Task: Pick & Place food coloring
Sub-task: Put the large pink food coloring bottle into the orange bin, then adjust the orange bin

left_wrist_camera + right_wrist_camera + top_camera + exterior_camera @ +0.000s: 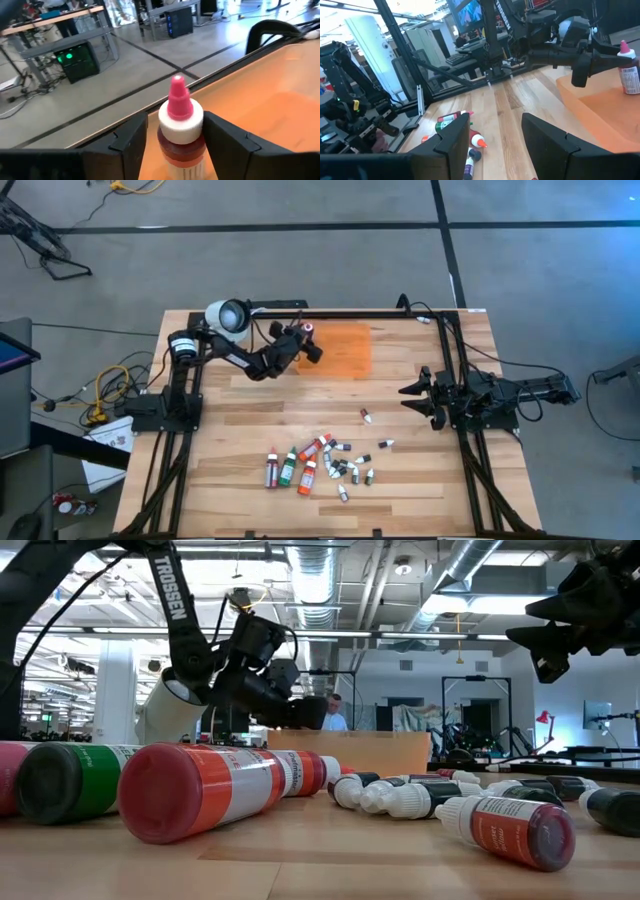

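A small dark-red food coloring bottle (181, 145) with a white cap and pink tip stands upright in the orange bin (345, 355) near the table's far edge. My left gripper (308, 338) is open around it. Its fingers (131, 142) stand on either side, and a strip of the bin shows beside the bottle. The right wrist view shows the same bottle (630, 72) with its base in the bin. The other food coloring bottles (320, 465) lie in a heap near the near edge. My right gripper (408, 397) waits open at the table's right.
Two stray droppers (367, 416) (385, 444) lie between the heap and the bin. Red, green and orange bottles (200, 790) lie on their sides close to the low camera. Black frame rails (440, 350) run along the far and right sides. A person (330, 715) stands in the room behind.
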